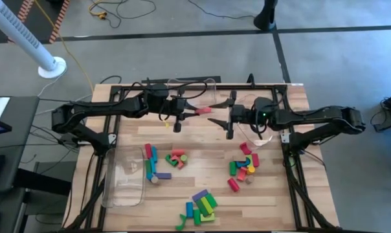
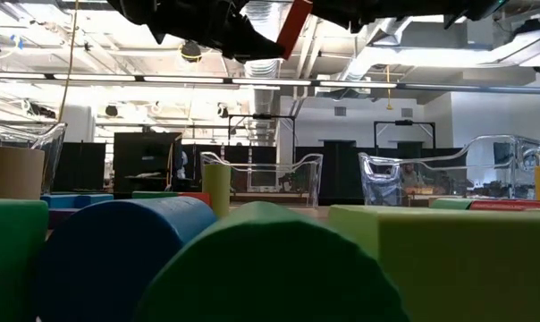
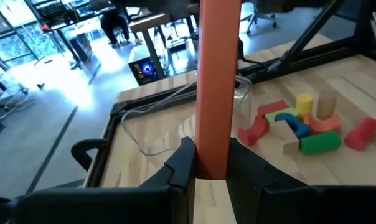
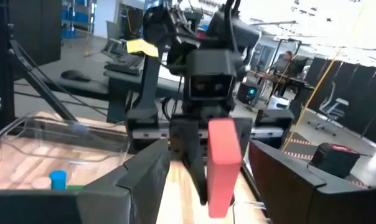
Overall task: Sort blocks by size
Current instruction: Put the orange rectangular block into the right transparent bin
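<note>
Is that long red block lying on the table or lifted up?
Lifted: the left gripper is shut on the red block, holding it above the table.

Two arms, two grippers [image 1: 194, 111] [image 1: 223, 121], four block clusters [image 1: 245, 167], one held red bar [image 3: 220, 81], clear bins [image 1: 125, 184].

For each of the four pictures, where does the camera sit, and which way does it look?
High: above the table, looking down; both arms.
Low: at table height behind blocks, facing the room; arms overhead.
Left wrist: on the left arm; left claw shut on the red bar.
Right wrist: on the right arm; open right claw facing the left claw.
Shared: the red bar shows in all four views.
</note>
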Robot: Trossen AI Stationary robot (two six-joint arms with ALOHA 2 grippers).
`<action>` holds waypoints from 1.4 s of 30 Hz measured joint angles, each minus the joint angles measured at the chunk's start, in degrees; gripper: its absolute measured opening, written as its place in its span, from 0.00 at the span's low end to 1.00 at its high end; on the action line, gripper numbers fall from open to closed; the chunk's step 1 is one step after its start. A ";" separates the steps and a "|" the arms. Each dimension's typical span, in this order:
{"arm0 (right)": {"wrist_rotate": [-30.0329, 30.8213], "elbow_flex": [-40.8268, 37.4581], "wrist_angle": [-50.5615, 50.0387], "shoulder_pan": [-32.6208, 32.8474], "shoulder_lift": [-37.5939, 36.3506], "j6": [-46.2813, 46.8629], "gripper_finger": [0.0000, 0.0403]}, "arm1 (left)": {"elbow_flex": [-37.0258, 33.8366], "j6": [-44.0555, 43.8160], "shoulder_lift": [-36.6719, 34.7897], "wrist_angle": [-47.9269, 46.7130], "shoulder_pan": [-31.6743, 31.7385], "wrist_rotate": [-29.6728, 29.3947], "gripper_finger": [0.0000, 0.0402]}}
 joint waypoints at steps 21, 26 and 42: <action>0.52 0.02 10.67 -0.33 5.56 0.17 0.61 | 0.00 -2.47 0.02 1.33 -1.46 1.97 0.14; 0.52 0.04 10.55 -0.31 5.20 -0.15 0.49 | 0.00 -2.45 0.04 1.13 -1.40 1.86 0.14; 0.50 0.04 9.41 -0.29 5.22 -1.29 0.23 | 0.00 -2.47 0.04 0.90 -1.41 1.89 0.14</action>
